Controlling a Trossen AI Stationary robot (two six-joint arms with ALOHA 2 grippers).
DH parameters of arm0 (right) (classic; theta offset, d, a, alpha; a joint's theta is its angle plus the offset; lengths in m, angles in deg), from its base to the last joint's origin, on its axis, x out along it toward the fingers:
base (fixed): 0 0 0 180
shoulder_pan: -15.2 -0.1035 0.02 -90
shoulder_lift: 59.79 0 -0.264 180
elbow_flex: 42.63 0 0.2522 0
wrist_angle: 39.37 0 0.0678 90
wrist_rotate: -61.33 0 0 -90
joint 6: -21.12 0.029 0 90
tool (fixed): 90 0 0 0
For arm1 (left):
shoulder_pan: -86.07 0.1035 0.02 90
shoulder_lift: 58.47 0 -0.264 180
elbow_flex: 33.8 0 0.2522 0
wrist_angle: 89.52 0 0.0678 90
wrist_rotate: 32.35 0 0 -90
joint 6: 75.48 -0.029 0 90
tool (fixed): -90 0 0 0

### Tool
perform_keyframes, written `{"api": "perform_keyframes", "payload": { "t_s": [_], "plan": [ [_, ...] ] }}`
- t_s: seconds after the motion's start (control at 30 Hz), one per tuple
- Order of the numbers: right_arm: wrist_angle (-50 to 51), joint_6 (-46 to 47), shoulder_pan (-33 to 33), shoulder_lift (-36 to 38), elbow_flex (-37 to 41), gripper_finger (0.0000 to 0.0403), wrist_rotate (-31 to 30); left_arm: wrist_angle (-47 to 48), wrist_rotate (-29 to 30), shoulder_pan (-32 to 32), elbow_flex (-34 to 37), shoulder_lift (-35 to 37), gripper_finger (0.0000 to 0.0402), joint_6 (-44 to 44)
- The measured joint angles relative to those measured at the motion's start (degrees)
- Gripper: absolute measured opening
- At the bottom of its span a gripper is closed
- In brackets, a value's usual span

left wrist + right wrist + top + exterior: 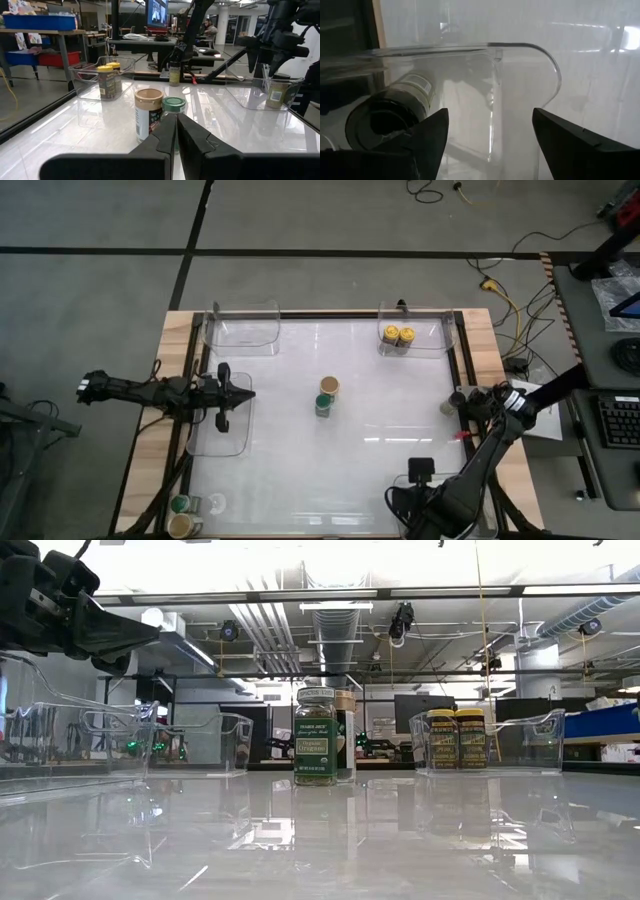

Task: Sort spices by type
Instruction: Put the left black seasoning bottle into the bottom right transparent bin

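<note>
While the arms sit apart, the views give:
High view: right gripper [478, 402] open and empty at the right-edge bin [462, 412]; left gripper [243, 393] shut, empty; tan jar [329, 386] touching green jar [325, 404] mid-table.
Low view: green jar's label reads "Trader Joe's".
Right wrist view: black-lidded jar [390, 112] stands upright.

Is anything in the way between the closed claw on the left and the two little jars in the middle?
Nothing visible. The left gripper, shut, points straight at the tan-lidded jar and green-lidded jar, which stand side by side mid-table; only bare table lies between them.
</note>
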State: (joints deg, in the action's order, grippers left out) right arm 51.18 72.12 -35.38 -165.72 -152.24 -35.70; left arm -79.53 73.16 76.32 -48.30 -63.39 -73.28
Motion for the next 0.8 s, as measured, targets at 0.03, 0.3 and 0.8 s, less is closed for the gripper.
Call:
{"api": "perform_keyframes", "payload": {
  "t_s": [0.03,0.3,0.8],
  "plan": [
    [0.0,0.0,0.0,0.0,0.0,0.0281,0.2,0.0,0.0,0.0,0.0,0.0,0.0001,0.0],
    [-1.0,0.0,0.0,0.0,0.0,0.0286,2.6,0.0,0.0,0.0,0.0,0.0,0.0001,0.0],
    [-1.3,0.4,0.0,0.0,0.0,0.0266,4.5,0.0,0.0,0.0,0.0,0.0,0.0001,0.0]
  ]
}}
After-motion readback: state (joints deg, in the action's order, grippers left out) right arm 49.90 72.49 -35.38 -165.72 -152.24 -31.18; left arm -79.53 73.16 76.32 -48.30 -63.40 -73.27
